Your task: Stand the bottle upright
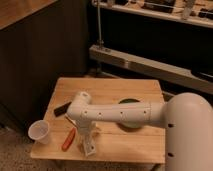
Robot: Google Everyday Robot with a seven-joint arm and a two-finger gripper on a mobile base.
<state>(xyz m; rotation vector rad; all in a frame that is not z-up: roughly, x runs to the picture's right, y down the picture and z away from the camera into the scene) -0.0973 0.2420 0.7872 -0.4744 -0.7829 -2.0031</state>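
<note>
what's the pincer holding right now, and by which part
Nothing is held yet: the pincer hangs open, low over the bottle.

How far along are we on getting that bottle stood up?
Early. Done: the claw is down at the front edge of the table, right at the bottle, beside the orange tool. In hand: lining up the grasp; the claw is open and no grip shows. Left: close on the bottle, tip it upright, let go. The white cup stands apart, to the side.
</note>
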